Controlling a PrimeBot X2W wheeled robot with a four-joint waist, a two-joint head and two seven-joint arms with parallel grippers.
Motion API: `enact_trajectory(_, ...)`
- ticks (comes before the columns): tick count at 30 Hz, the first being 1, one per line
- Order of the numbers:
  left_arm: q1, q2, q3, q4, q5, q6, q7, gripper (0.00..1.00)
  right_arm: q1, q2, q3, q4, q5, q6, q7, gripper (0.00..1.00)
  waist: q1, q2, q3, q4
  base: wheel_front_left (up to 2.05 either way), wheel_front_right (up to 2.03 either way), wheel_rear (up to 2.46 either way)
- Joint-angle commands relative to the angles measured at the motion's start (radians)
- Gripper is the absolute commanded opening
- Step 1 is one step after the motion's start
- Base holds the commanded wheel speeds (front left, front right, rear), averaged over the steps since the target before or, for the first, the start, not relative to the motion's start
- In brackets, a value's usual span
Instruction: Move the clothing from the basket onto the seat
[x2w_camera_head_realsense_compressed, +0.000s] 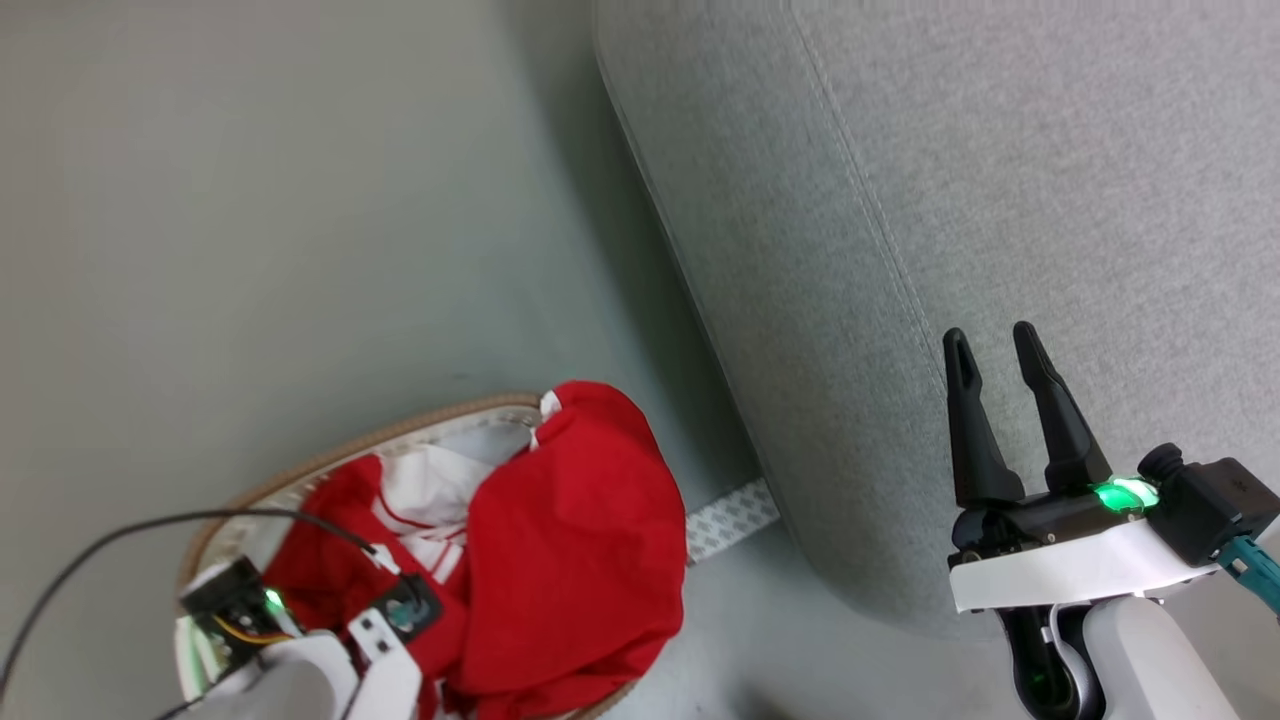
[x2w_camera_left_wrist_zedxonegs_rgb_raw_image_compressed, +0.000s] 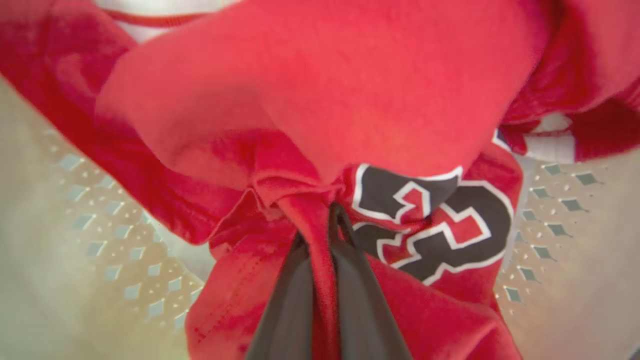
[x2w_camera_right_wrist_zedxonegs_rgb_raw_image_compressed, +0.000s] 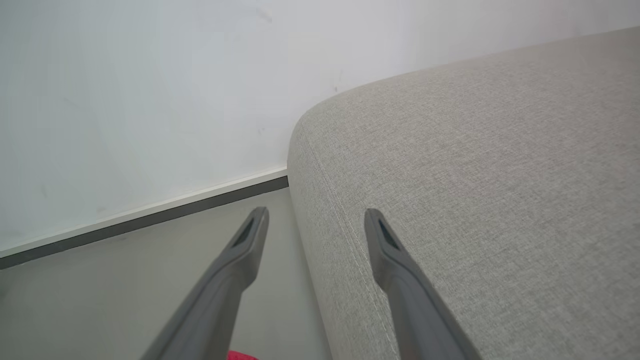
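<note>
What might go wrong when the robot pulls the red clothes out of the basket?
1. The left gripper pinches only a thin fold of the jersey, so the cloth may slip out on the lift.
2. A big red garment hangs over the rim of the basket. If the clothes are tangled, a pull might drag it onto the floor instead of the seat.

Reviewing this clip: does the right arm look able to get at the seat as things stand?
Probably yes: the right gripper hangs open at the edge of the seat with nothing between them; the clothing lies apart in the basket.
</note>
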Motion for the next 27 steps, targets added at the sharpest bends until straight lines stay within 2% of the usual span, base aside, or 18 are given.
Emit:
enact_trajectory(1, 0.018, -0.015, 0.001, 0.001, -0.023, 0.002, -0.016, 0.0, -0.003, -0.002, -0.012, 0.009, -0.02, -0.002, -0.002, 1.0, -0.0001, -0.0001, -0.047, 0.023, 0.0, 0.0, 0.0)
enact_trajectory(10, 0.001, -0.123, 0.03, -0.003, -0.101, -0.016, -0.1, 0.0, 0.02, -0.002, -0.05, 0.037, -0.09, -0.002, -0.002, 1.0, -0.0001, -0.0001, -0.21, 0.109, 0.0, 0.0, 0.0)
enact_trajectory(16, 0.022, -0.169, 0.054, -0.003, -0.164, -0.024, -0.174, 0.0, 0.041, -0.002, -0.07, 0.061, -0.139, -0.002, -0.002, 1.0, -0.0001, -0.0001, -0.317, 0.188, 0.0, 0.0, 0.0)
enact_trajectory(27, 0.08, -0.203, 0.078, -0.056, -0.285, -0.025, -0.281, 0.0, 0.088, -0.003, -0.089, 0.111, -0.208, -0.002, -0.002, 1.0, -0.0001, -0.0001, -0.491, 0.339, 0.0, 0.0, 0.0)
